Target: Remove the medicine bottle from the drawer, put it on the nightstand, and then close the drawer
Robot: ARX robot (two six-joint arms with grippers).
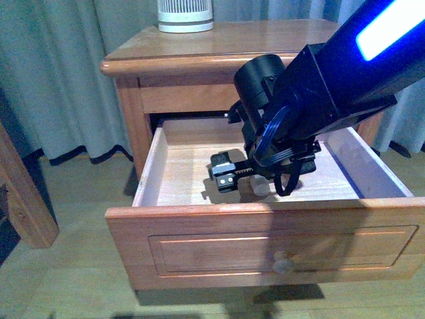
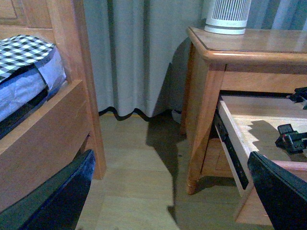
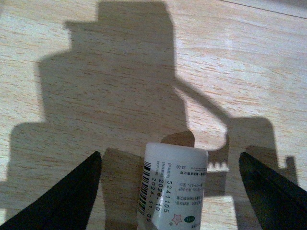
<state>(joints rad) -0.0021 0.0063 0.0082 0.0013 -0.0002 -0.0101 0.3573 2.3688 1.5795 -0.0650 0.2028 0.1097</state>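
The upper drawer [image 1: 265,249] of the orange-brown nightstand [image 1: 219,50] is pulled wide open. My right gripper [image 1: 255,179] reaches down into it, open. The small white medicine bottle [image 3: 172,189] lies on the drawer floor between its two black fingers [image 3: 62,201], with a gap on each side; its barcode label faces up. In the front view only a bit of the bottle [image 1: 260,187] shows under the gripper. My left gripper [image 2: 177,201] is open and empty, low over the floor left of the nightstand [image 2: 249,48], facing the curtains.
A tall white ribbed cylinder device [image 1: 185,16] stands at the back of the nightstand top. A wooden bed frame [image 2: 53,129] with checked bedding is to the left. Grey curtains [image 2: 139,52] hang behind. The drawer's round knob [image 1: 282,264] faces me.
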